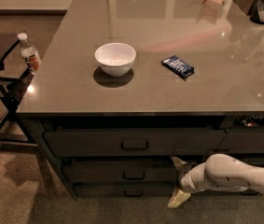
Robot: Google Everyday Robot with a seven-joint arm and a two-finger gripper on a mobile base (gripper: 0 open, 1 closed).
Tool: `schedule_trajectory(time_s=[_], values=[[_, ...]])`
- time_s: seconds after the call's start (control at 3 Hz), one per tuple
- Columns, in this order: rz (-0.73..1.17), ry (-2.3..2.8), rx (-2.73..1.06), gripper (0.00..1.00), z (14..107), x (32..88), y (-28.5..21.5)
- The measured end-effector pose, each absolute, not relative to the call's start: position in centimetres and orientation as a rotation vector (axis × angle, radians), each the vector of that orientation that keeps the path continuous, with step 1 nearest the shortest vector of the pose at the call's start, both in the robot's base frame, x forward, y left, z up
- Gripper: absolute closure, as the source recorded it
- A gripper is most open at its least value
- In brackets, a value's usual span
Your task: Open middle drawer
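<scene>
The grey counter fills most of the view. Under its front edge the middle drawer looks pushed in (a taller front above, a thinner one below). The gripper hangs at 3 o'clock from the drawer's handle, fingers spread wide. A white bowl stands at 12 o'clock.

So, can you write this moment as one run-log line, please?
end effector: open, right of handle | middle drawer: shut | handle: not gripped

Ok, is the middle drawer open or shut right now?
Shut: the middle drawer front sits level with its neighbours, no interior showing. The gripper, fingers spread, is right of its handle, not touching it.
</scene>
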State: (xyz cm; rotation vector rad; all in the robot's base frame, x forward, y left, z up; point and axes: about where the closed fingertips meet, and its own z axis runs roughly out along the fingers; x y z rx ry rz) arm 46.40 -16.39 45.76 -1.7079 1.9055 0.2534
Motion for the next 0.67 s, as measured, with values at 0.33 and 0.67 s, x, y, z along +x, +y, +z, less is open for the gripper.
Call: schedule_trajectory(time_s=[0.33, 0.67], values=[[0.254, 1.887, -1.685, 0.0, 45.3, 47.5, -16.0], [0.256, 1.891, -1.672, 0.0, 44.2, 48.0, -15.9]])
